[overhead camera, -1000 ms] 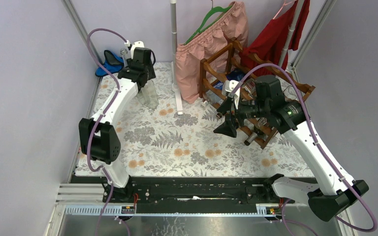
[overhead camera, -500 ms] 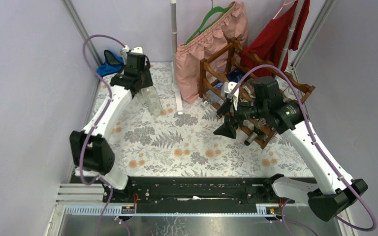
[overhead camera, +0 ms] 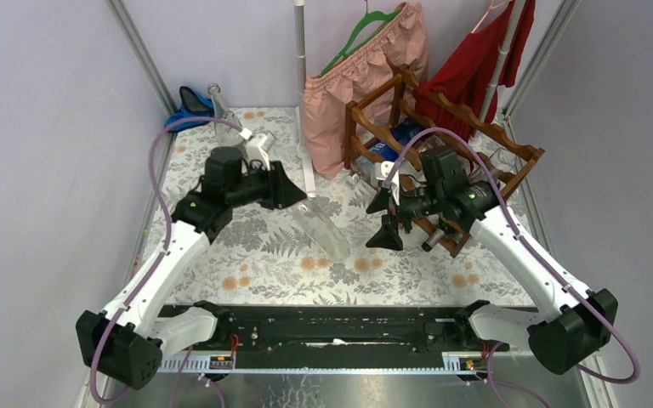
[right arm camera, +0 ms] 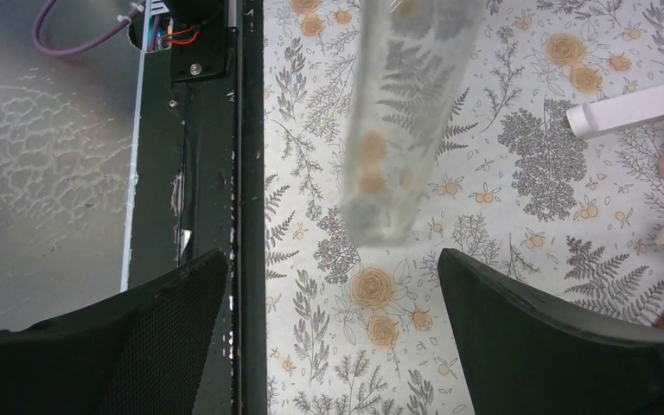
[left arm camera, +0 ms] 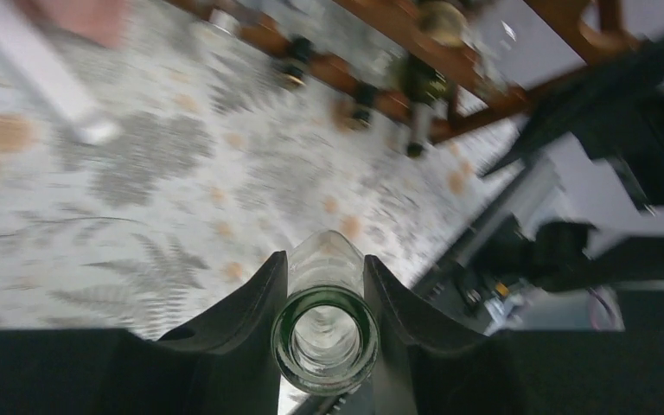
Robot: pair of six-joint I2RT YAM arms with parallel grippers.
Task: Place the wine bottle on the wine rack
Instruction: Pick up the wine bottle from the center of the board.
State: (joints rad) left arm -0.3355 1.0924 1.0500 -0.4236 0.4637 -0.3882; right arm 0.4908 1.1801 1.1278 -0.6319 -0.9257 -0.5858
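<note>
We see the left gripper [overhead camera: 292, 192] clamped around the neck of the wine bottle [overhead camera: 323, 229], a black finger pressed to each side just below the lip. The bottle is clear, colourless glass with a thick round mouth that looks faintly green in the left wrist view. It hangs tilted over the middle of the table, base toward the right arm, well apart from the wine rack [overhead camera: 351, 136]. Through its smooth cylindrical wall we make out the tablecloth [overhead camera: 306, 263], printed with grey ferns and orange blossoms.

The right gripper [overhead camera: 384, 217] stands wide, its matte black fingers spread with nothing between them, just in front of the rack. The rack is reddish-brown wood with wavy scalloped rails on square upright posts, and dark bottle necks poke out of its lower tier. A blue-and-white patch [overhead camera: 388, 150] shows inside it, its print too small for us to read. Behind the rack hang a gathered pink skirt [overhead camera: 366, 68] and a red garment [overhead camera: 476, 59].
</note>
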